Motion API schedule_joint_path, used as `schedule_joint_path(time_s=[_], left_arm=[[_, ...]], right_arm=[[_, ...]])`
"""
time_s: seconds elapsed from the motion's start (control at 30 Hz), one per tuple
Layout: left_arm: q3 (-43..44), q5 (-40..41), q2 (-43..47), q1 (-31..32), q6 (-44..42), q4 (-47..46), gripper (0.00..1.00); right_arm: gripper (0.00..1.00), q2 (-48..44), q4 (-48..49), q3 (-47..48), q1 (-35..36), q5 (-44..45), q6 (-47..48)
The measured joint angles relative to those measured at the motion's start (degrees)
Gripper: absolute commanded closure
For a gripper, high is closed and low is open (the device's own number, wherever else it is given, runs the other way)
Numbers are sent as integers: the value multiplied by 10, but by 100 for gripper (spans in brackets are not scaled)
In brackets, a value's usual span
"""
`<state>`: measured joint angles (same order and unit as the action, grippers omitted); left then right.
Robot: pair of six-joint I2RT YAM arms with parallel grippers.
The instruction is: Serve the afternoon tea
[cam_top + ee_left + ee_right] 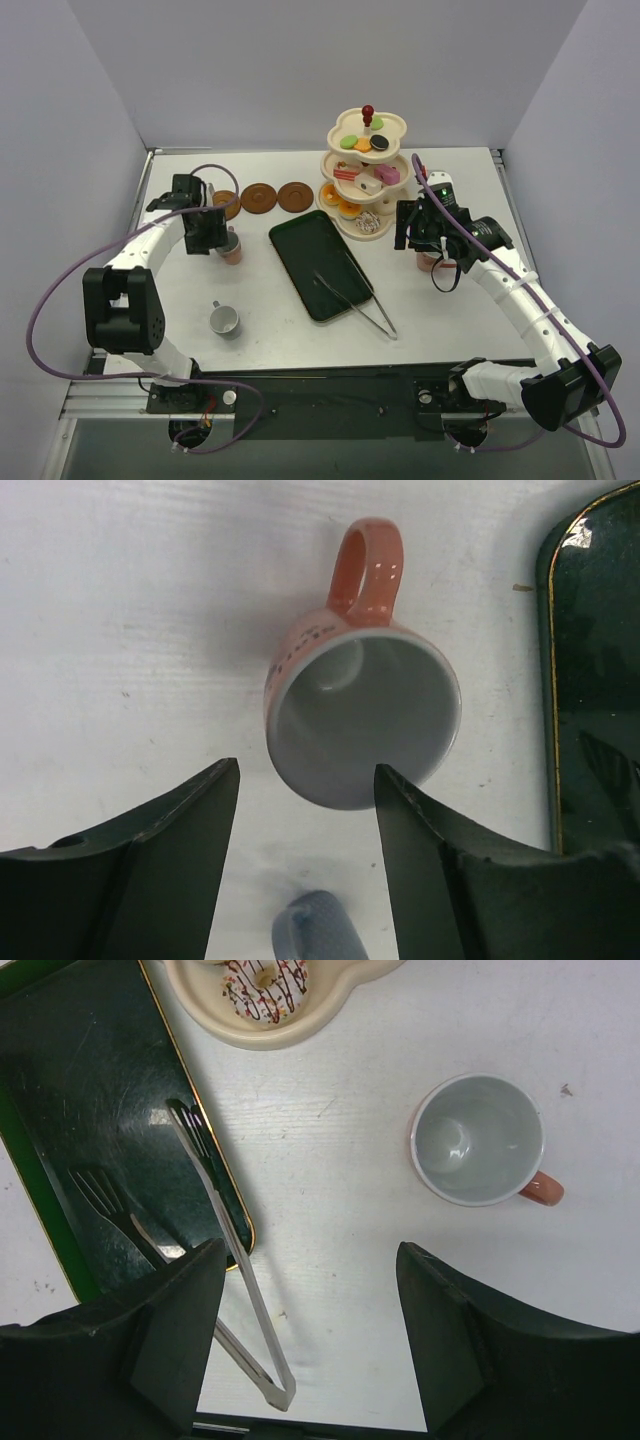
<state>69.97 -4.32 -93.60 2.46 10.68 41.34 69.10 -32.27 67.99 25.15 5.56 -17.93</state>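
Note:
A cream three-tier stand (365, 170) with a red knob (367, 110) holds toy sweets at the back centre. Three brown saucers (258, 197) lie in a row to its left. My left gripper (306, 770) is open just above a pink cup (360, 710) that stands upright left of the tray. The cup lies just beyond the fingertips, and the right fingertip (392, 790) overlaps its near rim. My right gripper (310, 1250) is open over bare table, with a second pink cup (478, 1140) upright ahead and to its right. A grey cup (224, 320) stands near the front left.
A dark green tray (318, 262) lies in the middle with a fork (110, 1205) on it. Long metal tongs (230, 1250) rest half on the tray's right edge. A striped donut (262, 985) sits on the stand's bottom tier, close to my right gripper.

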Motion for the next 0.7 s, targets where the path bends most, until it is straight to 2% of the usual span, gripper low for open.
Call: schedule_joint_path(time_s=[0.3, 0.43, 0.57, 0.6, 0.7], left_arm=[[-59, 2, 42, 0, 145, 0, 34], [-78, 2, 43, -2, 199, -13, 38], [-86, 3, 43, -2, 234, -26, 49], [-87, 4, 43, -3, 237, -28, 56], [-87, 13, 43, -3, 234, -30, 68]], right_arm=[[37, 0, 4, -7, 0, -5, -2], [37, 0, 6, -12, 0, -9, -2], [37, -6, 9, -19, 0, -9, -2], [37, -8, 8, -20, 0, -9, -3], [37, -15, 10, -20, 0, -9, -4]])
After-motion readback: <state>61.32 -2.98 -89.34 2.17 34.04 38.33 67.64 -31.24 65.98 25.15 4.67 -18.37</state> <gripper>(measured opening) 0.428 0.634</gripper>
